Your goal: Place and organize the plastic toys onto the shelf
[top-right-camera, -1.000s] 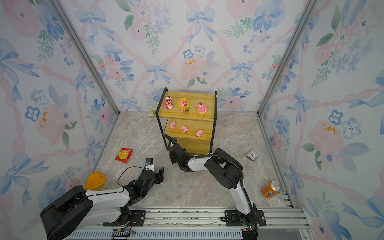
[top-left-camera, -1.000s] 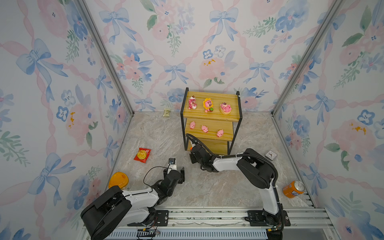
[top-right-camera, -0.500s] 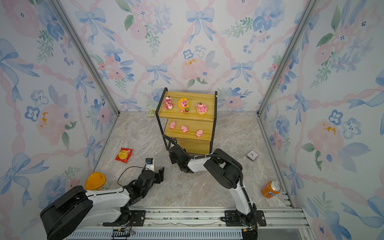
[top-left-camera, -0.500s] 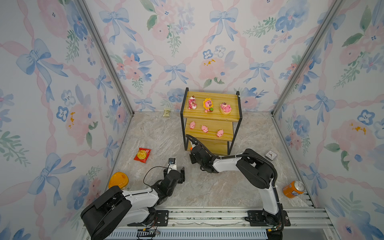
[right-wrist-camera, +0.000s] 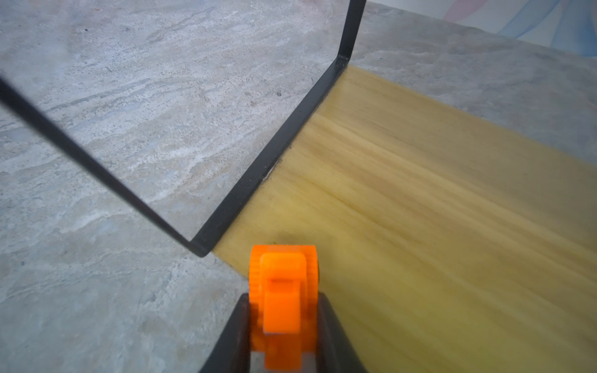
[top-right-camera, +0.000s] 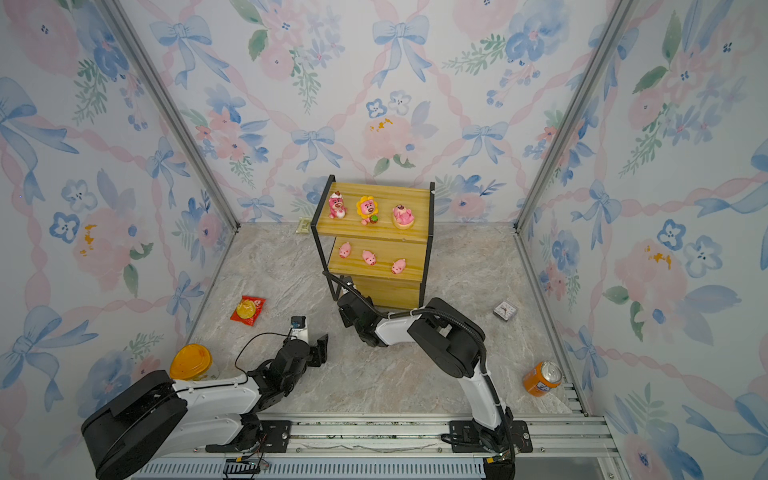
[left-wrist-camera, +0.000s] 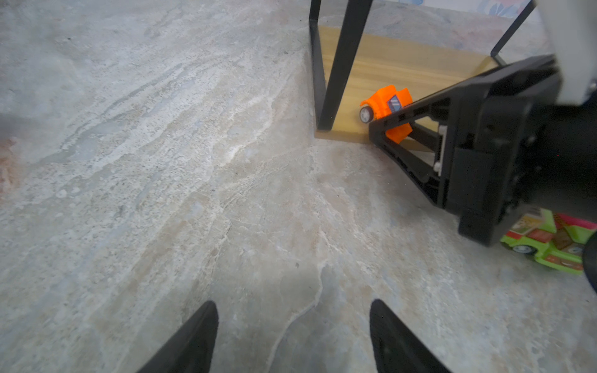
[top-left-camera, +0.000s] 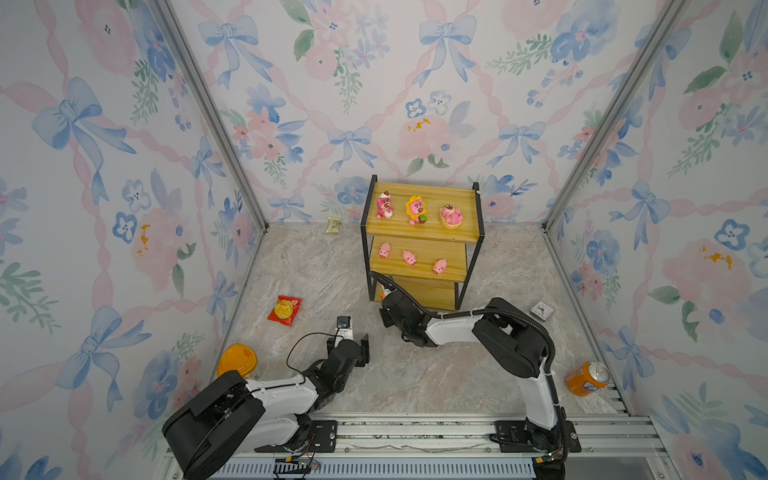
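Note:
The shelf (top-left-camera: 465, 199) stands at the back middle in both top views. Three pink bear figurines (top-left-camera: 417, 210) sit on its top board and three pink pigs (top-left-camera: 409, 257) on the middle board. My right gripper (right-wrist-camera: 283, 310) is shut on the orange car (right-wrist-camera: 283, 290), holding it just over the front left corner of the bottom board (right-wrist-camera: 420, 193). The left wrist view shows that car (left-wrist-camera: 386, 105) between the right fingers (left-wrist-camera: 420, 113). A pink-green car (left-wrist-camera: 549, 245) lies on the floor behind that gripper. My left gripper (left-wrist-camera: 292, 323) is open over bare floor.
A red snack packet (top-left-camera: 284, 309) lies left of the shelf and an orange-lidded jar (top-left-camera: 237, 359) stands by the left wall. An orange can (top-left-camera: 586, 378) lies at the front right, a small clock (top-left-camera: 542, 309) right of the shelf, a small packet (top-left-camera: 332, 225) at the back wall.

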`<state>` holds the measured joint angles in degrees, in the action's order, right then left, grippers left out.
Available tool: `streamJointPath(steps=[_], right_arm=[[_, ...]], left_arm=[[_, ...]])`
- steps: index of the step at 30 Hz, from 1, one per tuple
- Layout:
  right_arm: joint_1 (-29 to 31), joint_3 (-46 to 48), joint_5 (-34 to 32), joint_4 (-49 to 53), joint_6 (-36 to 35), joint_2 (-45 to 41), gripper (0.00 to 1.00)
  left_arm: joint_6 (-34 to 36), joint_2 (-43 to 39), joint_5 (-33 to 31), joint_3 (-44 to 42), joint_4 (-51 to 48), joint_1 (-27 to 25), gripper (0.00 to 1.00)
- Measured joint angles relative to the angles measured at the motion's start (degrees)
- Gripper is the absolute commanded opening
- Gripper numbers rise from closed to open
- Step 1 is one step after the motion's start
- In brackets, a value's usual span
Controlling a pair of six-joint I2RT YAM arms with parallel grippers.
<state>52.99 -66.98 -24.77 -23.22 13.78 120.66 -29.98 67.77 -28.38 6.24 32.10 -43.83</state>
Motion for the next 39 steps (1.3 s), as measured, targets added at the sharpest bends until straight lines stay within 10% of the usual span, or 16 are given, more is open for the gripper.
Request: streamJointPath(steps=[39], right_arm=[[-0.48, 2.29, -0.79, -9.35, -1.20, 0.02, 0.23]], left_arm=[[-0.02, 1.09, 0.42, -0.48, 1.27, 0.04, 0.75]])
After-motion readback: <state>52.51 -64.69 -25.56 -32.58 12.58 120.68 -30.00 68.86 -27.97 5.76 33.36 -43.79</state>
